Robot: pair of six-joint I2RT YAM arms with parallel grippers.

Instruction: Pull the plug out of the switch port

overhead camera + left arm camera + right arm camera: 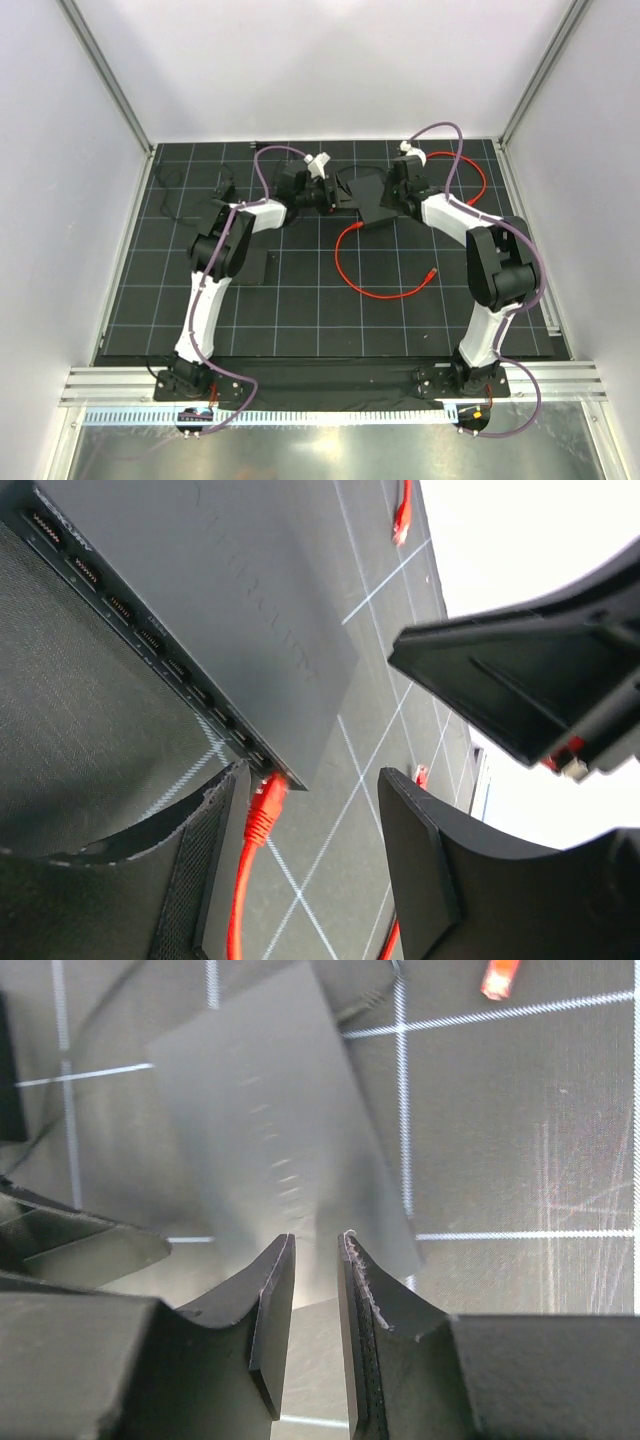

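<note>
The black network switch (373,209) lies on the mat at the back centre. A red plug (267,800) sits in the end port of its row of ports (150,640), and its red cable (372,291) loops toward me. My left gripper (315,825) is open, with the plug between its fingers (215,870), close to the left one and not squeezed. It also shows in the top view (328,196). My right gripper (315,1250) stands over the switch's top (270,1130) near its end, jaws a narrow gap apart with nothing between them.
The cable's free red plug (433,272) lies on the mat at the right. A black flat piece (252,266) lies by the left arm. A thin black wire (176,196) lies at the back left.
</note>
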